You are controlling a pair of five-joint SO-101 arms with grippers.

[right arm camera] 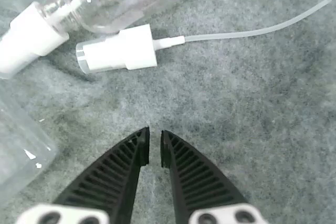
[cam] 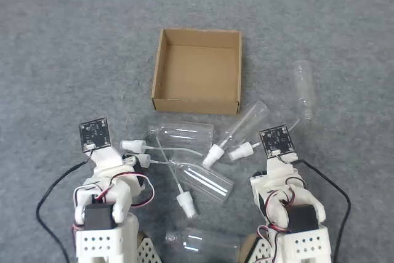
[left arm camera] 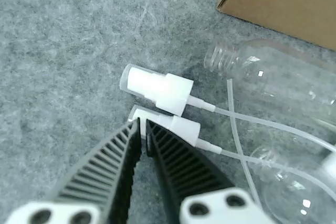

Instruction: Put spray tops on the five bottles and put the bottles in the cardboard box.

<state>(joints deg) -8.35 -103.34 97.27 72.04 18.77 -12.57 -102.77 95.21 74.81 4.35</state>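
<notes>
From the high view, the cardboard box [cam: 196, 106] is sitting open-topped mid-table on the grey mat [cam: 68, 60], with wide bare mat lying to its left and beyond it. Just before its near wall an uncapped bottle [cam: 184, 134] is lying on its side. A capped bottle [cam: 246, 121] is slanting beside it, neck toward the arms. A far bottle [cam: 303, 87] is lying apart to the box's right, a middle bottle [cam: 206, 180] between the arms, and a near bottle [cam: 203, 243] at the near table edge. A loose spray top [cam: 187, 204] is lying just beside the middle bottle.

In the left wrist view, the left gripper [left arm camera: 143, 125] is hanging almost closed, a thin slit between its jaws, gripping nothing. Its tips are sitting at the end of the nearer spray top [left arm camera: 173, 128]; whether they are touching it is hard to say. A second spray top [left arm camera: 157, 88] is lying just beyond, both tubes trailing toward the bottles.

In the right wrist view, the right gripper [right arm camera: 154, 139] is also almost closed and empty, hovering over bare mat. A lone spray top [right arm camera: 118, 50] is lying apart ahead of its tips, beside the capped bottle's neck.
</notes>
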